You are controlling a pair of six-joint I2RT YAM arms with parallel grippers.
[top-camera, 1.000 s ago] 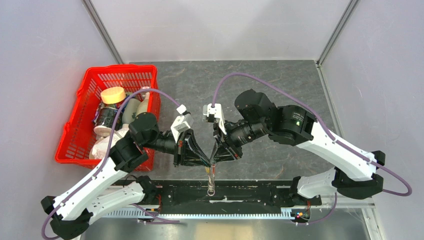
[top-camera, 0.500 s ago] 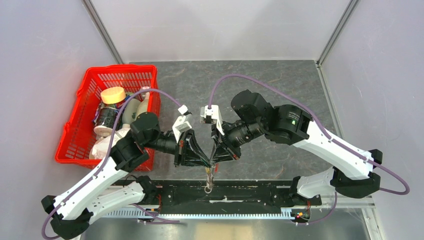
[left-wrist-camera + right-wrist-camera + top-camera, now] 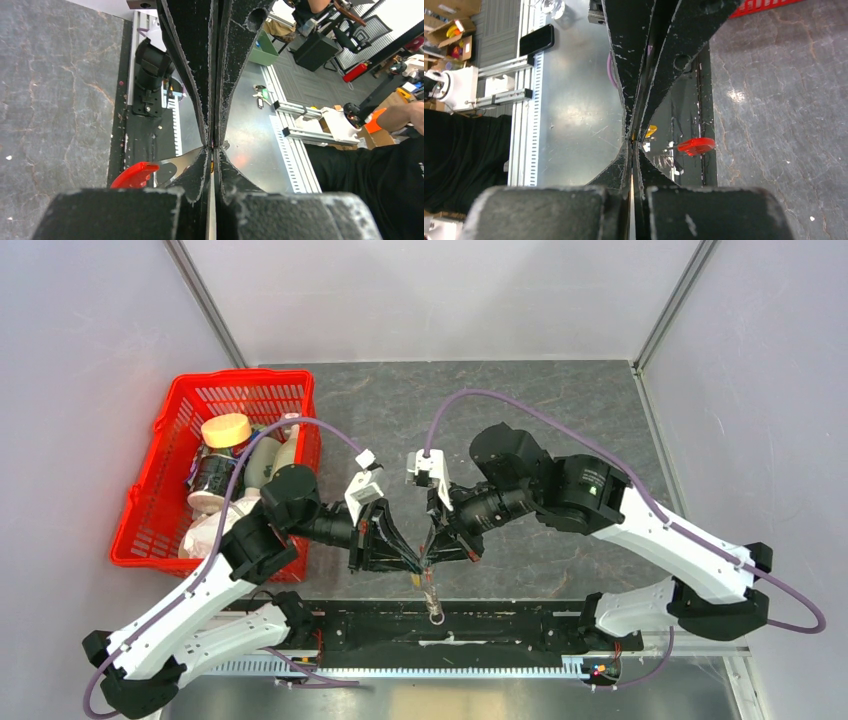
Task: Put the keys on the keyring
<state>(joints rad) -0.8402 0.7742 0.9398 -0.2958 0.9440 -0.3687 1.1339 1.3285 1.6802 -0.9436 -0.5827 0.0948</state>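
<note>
My left gripper (image 3: pixel 418 562) and right gripper (image 3: pixel 430 560) meet tip to tip above the table's near edge, both shut. In the left wrist view a gold sliver of the key (image 3: pixel 212 167) shows between my left jaws. The key also shows in the right wrist view (image 3: pixel 650 131), beside the tips. The keyring hangs below the tips: its red tag (image 3: pixel 695 145) and silvery chain (image 3: pixel 669 161) dangle to one side. The tag also shows in the left wrist view (image 3: pixel 134 175). In the top view the chain (image 3: pixel 434 608) hangs over the black rail. What the right jaws pinch shows as a gold sliver in the right wrist view.
A red basket (image 3: pixel 175 410) with a jar, bottles and a white cloth stands at the left, close to the left arm's elbow. A black rail (image 3: pixel 520 625) runs along the near table edge under the grippers. Grey walls close in the back and both sides.
The hanging chain has swung a little to the right under the tips. The right arm shifted left, then back right. The left gripper stays shut, the right has just closed, and they stay together.
</note>
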